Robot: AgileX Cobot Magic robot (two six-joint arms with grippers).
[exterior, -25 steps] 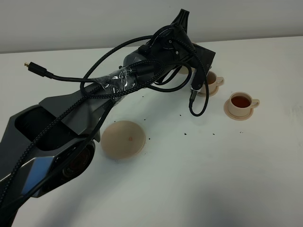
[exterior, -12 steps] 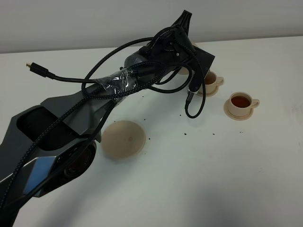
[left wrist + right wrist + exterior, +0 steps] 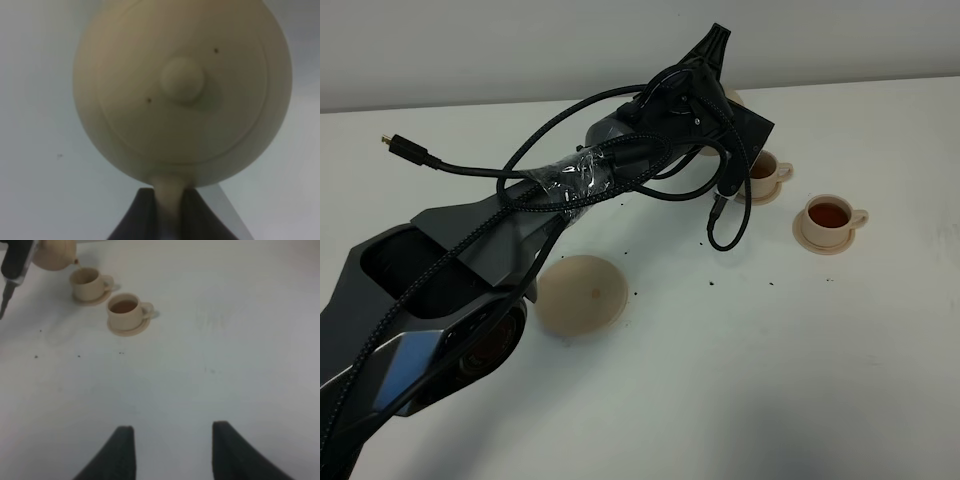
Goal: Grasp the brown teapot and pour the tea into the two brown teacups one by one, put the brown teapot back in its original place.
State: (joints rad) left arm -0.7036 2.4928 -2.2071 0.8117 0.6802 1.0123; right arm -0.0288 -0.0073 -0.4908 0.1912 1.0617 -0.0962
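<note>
**Cup one poured, pot at cup two, return not done**

Left claw [image 3: 168, 196] is clamped on the loop handle of the brown teapot [image 3: 182, 90]. The wrist view looks straight down on the lid, with the handle pinched between the two dark fingers. The pot is off the flat saucer [image 3: 582, 293], which sits bare on the tabletop [image 3: 770, 350], well apart from the cups. From the high camera the arm covers nearly all of the pot; only slivers of tan show.

Outer teacup [image 3: 828, 214]: dark tea clearly in it, standing on its small saucer. I'd count that pour done.

Inner teacup [image 3: 763, 171]: the right wrist view puts the pot's spout just beside and above its rim. The inside looks brownish, but I can't tell the fill level and no stream shows. My read is that the second pour is either starting or ending; can't say which.

Right claw [image 3: 172, 442]: fingers apart, nothing between them, hanging over bare tabletop well away from the cups. Idle.

Left to do, as I judge it:
- confirm the inner teacup is filled
- level the pot
- carry it to the flat saucer, set it down centred, let go

Roughly past halfway. A few dark specks lie on the tabletop between saucer and cups; spill or tea bits, can't tell.
</note>
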